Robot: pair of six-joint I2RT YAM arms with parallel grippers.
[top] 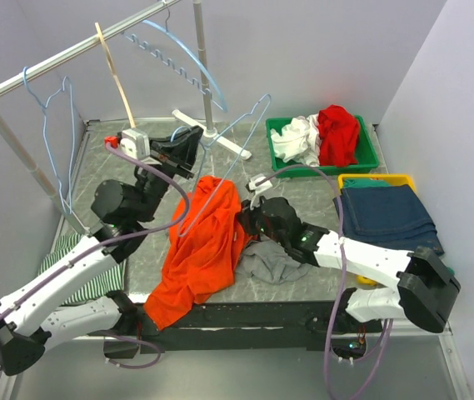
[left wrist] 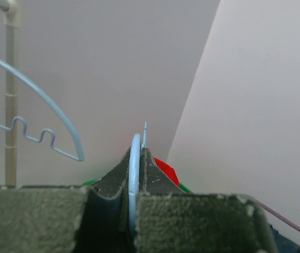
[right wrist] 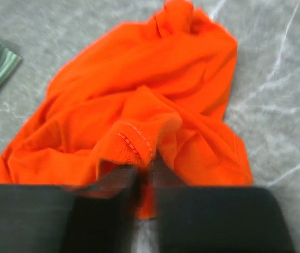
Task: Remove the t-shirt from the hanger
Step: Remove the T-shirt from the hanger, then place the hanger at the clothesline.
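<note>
Left of the green bin (top: 324, 171): orange t-shirt (top: 203, 250) crumpled, hanger (left wrist: 134, 168) wire across its upper end
Left gripper (top: 185, 150): clamped tight on the hanger
Right gripper (right wrist: 144, 176): pinched nearly closed on t-shirt fabric

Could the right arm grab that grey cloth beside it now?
Probably not yet: the right tool is shut on the orange t-shirt. The grey cloth lies uncovered just beside it, so after letting go, likely yes.

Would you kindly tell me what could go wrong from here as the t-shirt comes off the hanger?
The right end effector pinches only a small fold of the orange t-shirt, so the cloth may slip out. The thin blue hanger, clamped in the left end effector, could twist or slide free.
</note>
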